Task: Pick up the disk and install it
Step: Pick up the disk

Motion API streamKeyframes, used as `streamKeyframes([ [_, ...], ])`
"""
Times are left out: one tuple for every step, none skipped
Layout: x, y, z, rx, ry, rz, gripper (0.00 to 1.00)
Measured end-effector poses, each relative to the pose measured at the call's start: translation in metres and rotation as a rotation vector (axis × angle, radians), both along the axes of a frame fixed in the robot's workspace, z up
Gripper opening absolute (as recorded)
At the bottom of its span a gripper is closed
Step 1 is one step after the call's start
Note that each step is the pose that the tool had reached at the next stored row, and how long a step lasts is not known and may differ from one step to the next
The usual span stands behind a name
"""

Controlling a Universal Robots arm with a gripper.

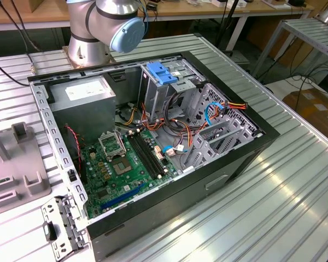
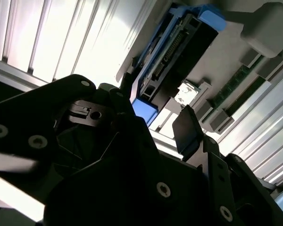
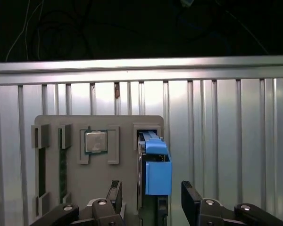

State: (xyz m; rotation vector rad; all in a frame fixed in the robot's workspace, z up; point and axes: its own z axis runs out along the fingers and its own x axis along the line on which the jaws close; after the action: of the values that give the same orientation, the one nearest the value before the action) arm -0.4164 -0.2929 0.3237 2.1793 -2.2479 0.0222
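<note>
- The gripper [image 3: 152, 189] is part open; in both wrist views one finger [image 3: 114, 192] stands on each side of the disk, and neither touches it.
- The disk [image 3: 157, 170] stands on edge in a slot at one edge of the grey tray [image 3: 125, 124], with its blue rail facing the camera.
- Beside that slot, the tray holds a processor chip [image 3: 95, 141] in a recess, and further along a green memory stick [image 3: 62, 160].
- The tray lies on the ribbed metal tabletop [image 3: 226, 141].
- In the exterior view, the open computer case [image 1: 246, 143] lies on the tabletop with the arm's base [image 1: 90, 38] behind it. A light-blue clip [image 1: 161, 73] sits on its drive cage.
</note>
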Motion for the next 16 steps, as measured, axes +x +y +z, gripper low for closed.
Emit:
streamKeyframes([
  [-0.0003, 0.0000, -0.0014, 0.0000, -0.0001, 0.000, 0.62],
  [-0.0010, 0.0000, -0.0037, 0.0000, -0.0001, 0.000, 0.62],
  [-0.0016, 0.0000, -0.0061, 0.0000, -0.0001, 0.000, 0.62],
  [-0.0022, 0.0000, -0.0079, 0.0000, 0.0000, 0.000, 0.62],
  [-0.0025, -0.0001, -0.0093, 0.0000, 0.0000, 0.000, 0.62],
  [-0.0026, -0.0001, -0.0114, 0.0000, 0.0000, 0.000, 0.62],
  [-0.0029, 0.0000, -0.0136, 0.0001, -0.0001, 0.000, 0.62],
  [-0.0033, 0.0000, -0.0159, 0.0001, -0.0001, 0.000, 0.62],
  [-0.0035, 0.0000, -0.0175, 0.0001, 0.0000, 0.000, 0.62],
  [-0.0040, 0.0000, -0.0206, 0.0001, 0.0001, 0.000, 0.62],
  [-0.0042, 0.0000, -0.0233, 0.0001, 0.0000, 0.000, 0.62],
  [-0.0043, 0.0000, -0.0260, 0.0001, -0.0001, 0.000, 0.62],
  [-0.0044, 0.0000, -0.0297, 0.0001, 0.0000, 0.000, 0.62],
  [-0.0045, 0.0000, -0.0313, 0.0000, 0.0000, 0.000, 0.62],
  [-0.0045, 0.0000, -0.0326, 0.0000, 0.0000, 0.000, 0.62],
  [-0.0045, 0.0000, -0.0342, 0.0000, 0.0000, 0.000, 0.62],
])
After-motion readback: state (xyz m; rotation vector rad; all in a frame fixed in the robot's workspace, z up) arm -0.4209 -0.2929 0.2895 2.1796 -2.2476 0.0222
